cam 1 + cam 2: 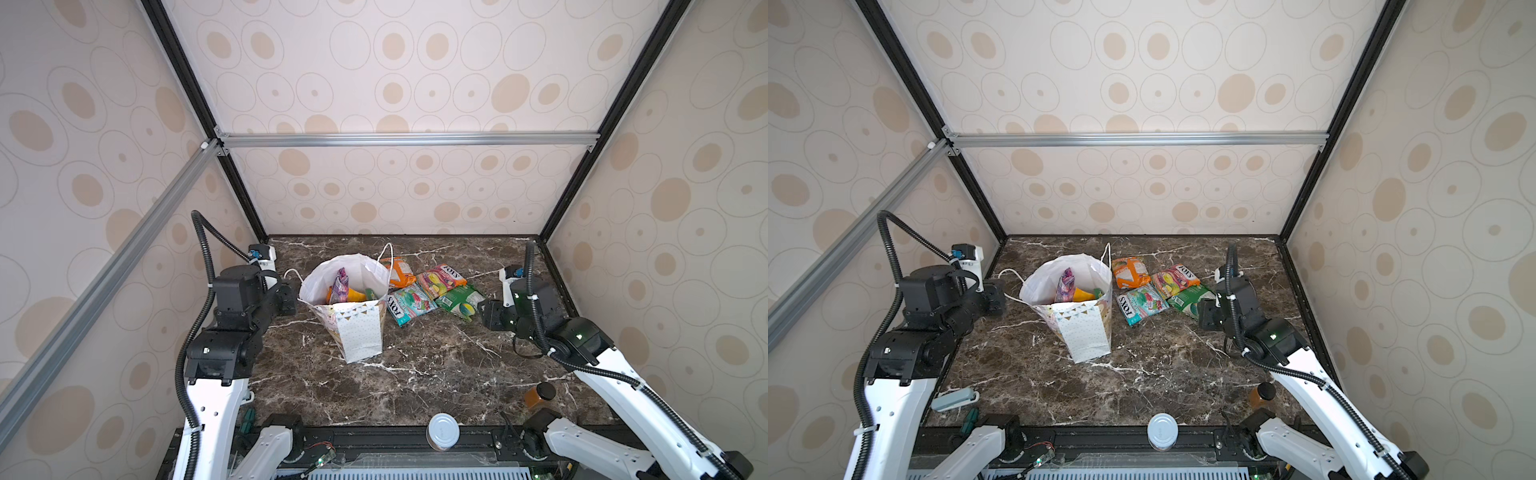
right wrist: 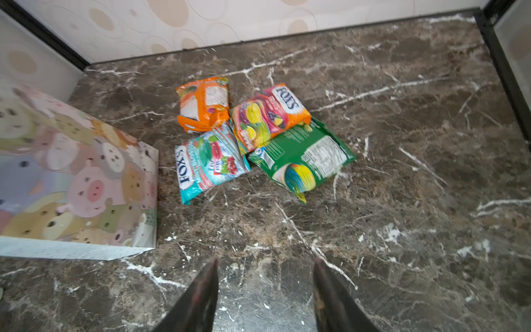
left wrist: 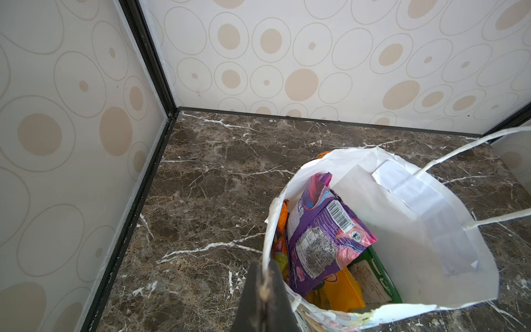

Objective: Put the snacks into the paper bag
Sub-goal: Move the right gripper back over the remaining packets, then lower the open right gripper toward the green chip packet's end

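left claw [image 3: 265, 276] clamps paper bag [image 3: 402, 218] rim; right claw [image 2: 266, 260] parted over bare tabletop [image 2: 402, 201]

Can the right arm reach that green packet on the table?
Probably yes: its fingers stand open and empty, with bare table between them and the green packet; a pink packet overlaps one corner.

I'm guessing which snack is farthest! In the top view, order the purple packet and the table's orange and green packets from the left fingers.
1. Glossy purple plastic packet: inside the white paper bag, beside the left fingers.
2. Glossy orange plastic packet: just past the bag.
3. Glossy green plastic packet: far right.
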Controlling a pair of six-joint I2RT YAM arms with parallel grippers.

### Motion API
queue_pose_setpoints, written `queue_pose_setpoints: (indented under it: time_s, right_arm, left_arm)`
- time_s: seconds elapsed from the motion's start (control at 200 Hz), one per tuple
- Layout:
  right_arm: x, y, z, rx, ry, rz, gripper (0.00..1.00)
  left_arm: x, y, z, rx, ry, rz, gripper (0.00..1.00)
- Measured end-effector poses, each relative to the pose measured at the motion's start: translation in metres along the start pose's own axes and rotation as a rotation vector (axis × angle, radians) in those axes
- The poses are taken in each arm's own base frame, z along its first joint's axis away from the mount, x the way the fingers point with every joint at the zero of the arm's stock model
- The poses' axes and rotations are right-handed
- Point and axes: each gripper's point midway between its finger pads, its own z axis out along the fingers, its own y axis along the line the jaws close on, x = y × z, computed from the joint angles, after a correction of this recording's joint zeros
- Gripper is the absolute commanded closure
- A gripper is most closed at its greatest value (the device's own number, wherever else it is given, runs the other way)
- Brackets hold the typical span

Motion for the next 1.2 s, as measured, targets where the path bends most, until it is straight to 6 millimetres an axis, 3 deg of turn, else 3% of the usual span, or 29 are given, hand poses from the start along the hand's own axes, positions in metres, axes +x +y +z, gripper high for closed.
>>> queue_pose_setpoints:
  time_s: [0.21, 0.52, 0.785, 1.2]
  right_arm:
    - [0.034, -0.018, 0.027, 0.007, 0.102, 0.068, 0.43]
    - [0.067, -0.034, 0.065, 0.038, 0.189, 0.128, 0.35]
    - [0.079, -0.043, 0.096, 0.072, 0.284, 0.138, 0.35]
    - [0.076, -0.042, 0.131, 0.049, 0.333, 0.148, 0.35]
  left_arm:
    - [0.004, 0.002, -0.002, -0.012, 0.020, -0.007, 1.00]
    - [0.002, -0.001, 0.004, 0.001, 0.032, -0.033, 1.00]
    - [-0.001, -0.004, 0.001, 0.019, 0.025, -0.033, 1.00]
    - [-0.001, -0.007, 0.000, 0.035, 0.025, -0.033, 1.00]
